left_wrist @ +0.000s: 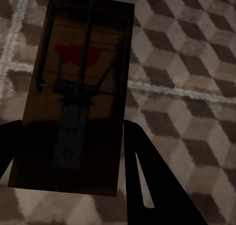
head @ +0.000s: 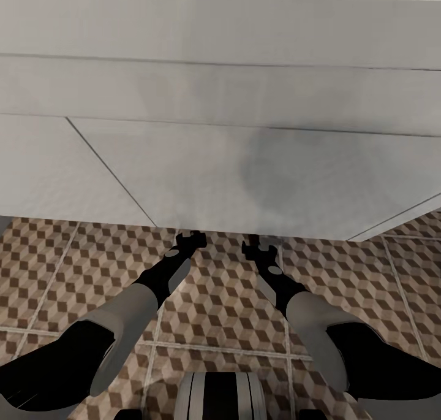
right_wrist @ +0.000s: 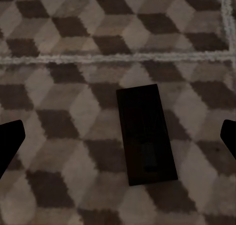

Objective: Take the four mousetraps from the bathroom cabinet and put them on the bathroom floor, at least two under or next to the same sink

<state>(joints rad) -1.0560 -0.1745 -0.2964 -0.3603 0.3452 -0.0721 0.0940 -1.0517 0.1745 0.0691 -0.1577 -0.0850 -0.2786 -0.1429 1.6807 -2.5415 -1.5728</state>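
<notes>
Overhead, the white sink (head: 220, 132) juts above the patterned bathroom floor (head: 73, 267). Left end effector (left_wrist: 73, 185) pinches a mousetrap (left_wrist: 73, 97) above the tiles; right end effector (right_wrist: 118, 141) hangs spread over a second mousetrap (right_wrist: 145, 134) lying flat there.

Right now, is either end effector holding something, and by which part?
The left end effector holds a mousetrap by its long side edges. The right end effector is open, above another mousetrap on the floor.
</notes>
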